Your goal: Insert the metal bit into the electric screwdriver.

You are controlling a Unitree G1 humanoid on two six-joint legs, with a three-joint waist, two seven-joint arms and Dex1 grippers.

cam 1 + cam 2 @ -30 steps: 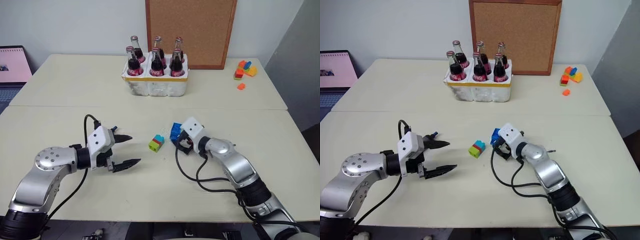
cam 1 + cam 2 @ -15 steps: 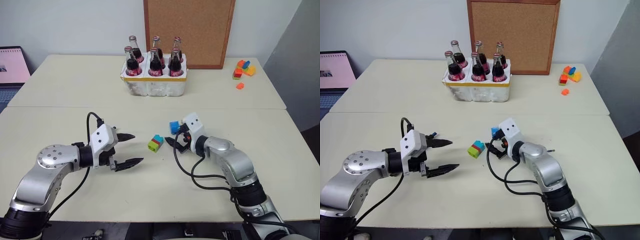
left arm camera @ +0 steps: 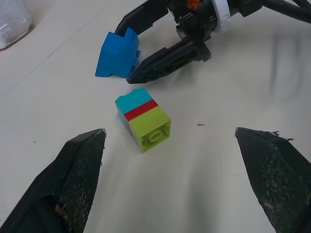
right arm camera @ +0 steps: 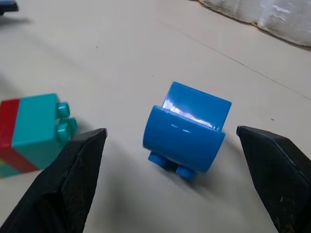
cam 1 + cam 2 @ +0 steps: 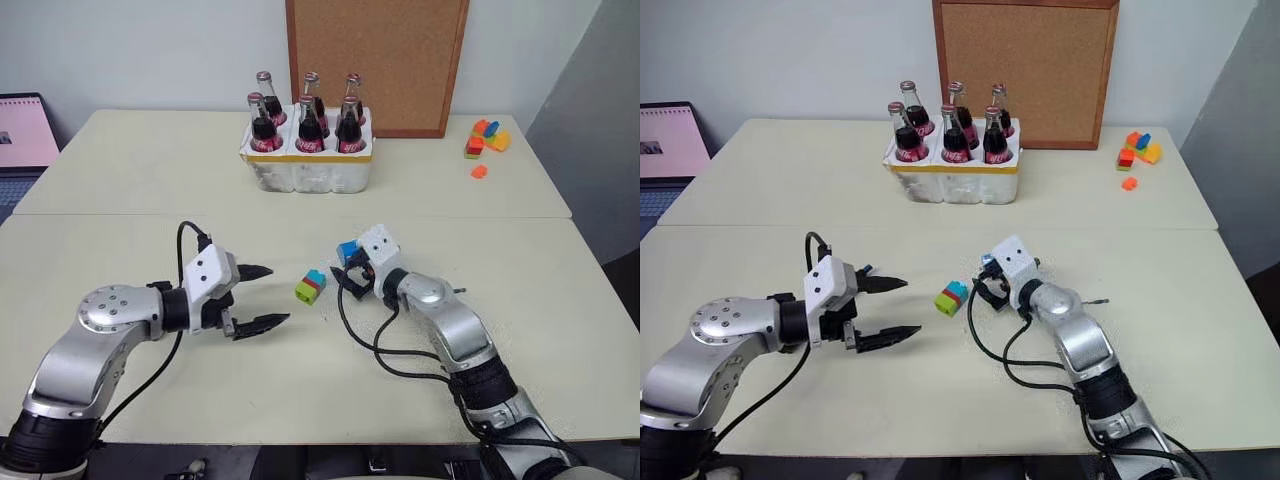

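The metal bit and the electric screwdriver are mostly hidden by my arms. My left gripper (image 5: 278, 296) hovers open over the near table, its black fingers (image 3: 77, 170) spread wide with nothing between them. It points at a small stack of green, red and cyan bricks (image 5: 311, 285). My right gripper (image 5: 343, 270) is open too, low over the table just right of that stack. A blue brick (image 4: 187, 131) lies on the table between its fingers (image 4: 73, 174), apart from both of them.
A white crate of several cola bottles (image 5: 305, 160) stands at the back, in front of a cork board (image 5: 375, 60). Loose coloured bricks (image 5: 485, 140) lie far right. A laptop (image 5: 25, 130) sits at the left edge. A seam (image 5: 120, 212) joins the two tables.
My right gripper has rolled a little and edged left, so its fingers now flank the blue brick. The left arm has moved slightly right. The camera has shifted slightly.
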